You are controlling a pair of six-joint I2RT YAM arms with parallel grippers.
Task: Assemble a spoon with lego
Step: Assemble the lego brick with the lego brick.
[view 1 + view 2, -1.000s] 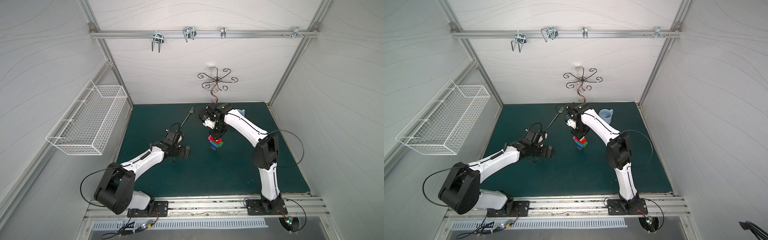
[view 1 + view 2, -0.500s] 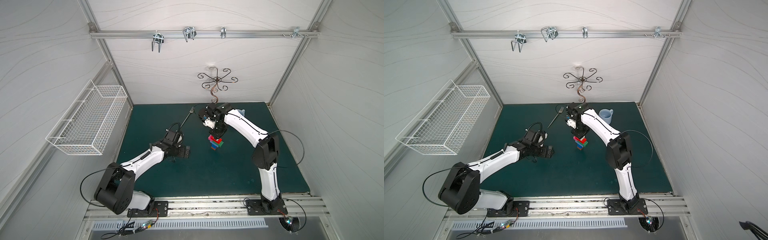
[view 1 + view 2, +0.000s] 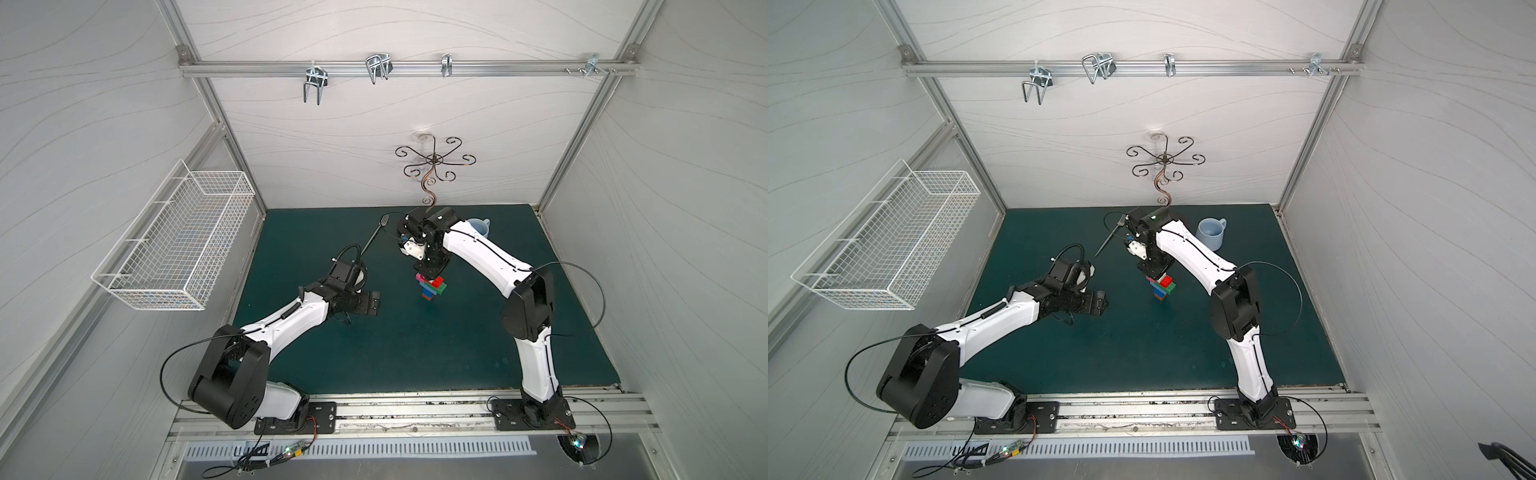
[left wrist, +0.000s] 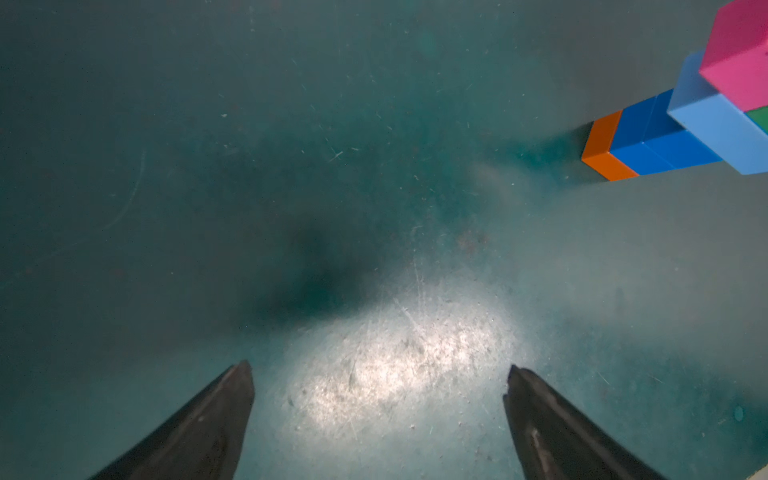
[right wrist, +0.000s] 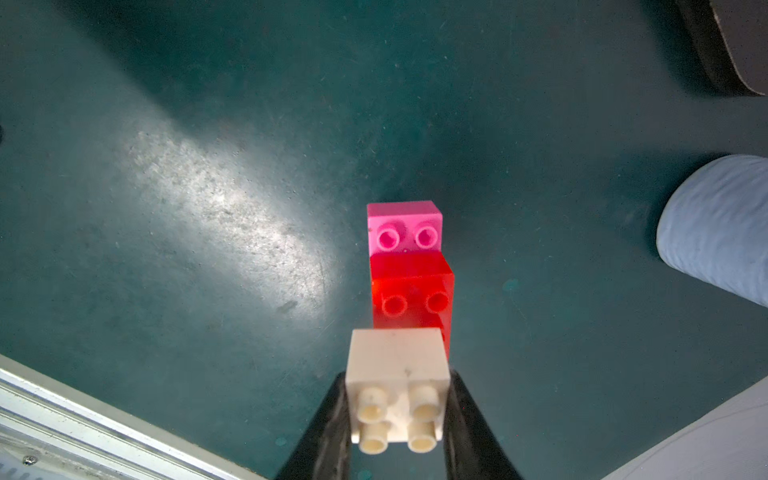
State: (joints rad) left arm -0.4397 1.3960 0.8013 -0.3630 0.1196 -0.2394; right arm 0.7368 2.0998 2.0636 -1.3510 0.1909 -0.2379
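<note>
Dark green mat (image 3: 415,353) inside white-walled booth; spoon (image 3: 432,286) stands upright mid-mat, orange end down; right gripper (image 5: 399,386) clenched on cream brick (image 5: 397,361) at top of stack, just above red brick (image 5: 411,291); whether seated, cannot tell; left gripper (image 4: 380,374) spread wide, low over mat, off to side of spoon; fork (image 3: 374,237) and blue mug (image 3: 1209,232) at back.

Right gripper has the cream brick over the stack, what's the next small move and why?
Probably press the right gripper straight down a little to seat its brick. It is shut on the cream brick, over the red brick atop the upright spoon; whether it is fully seated cannot be told. The left gripper is open, apart.
</note>
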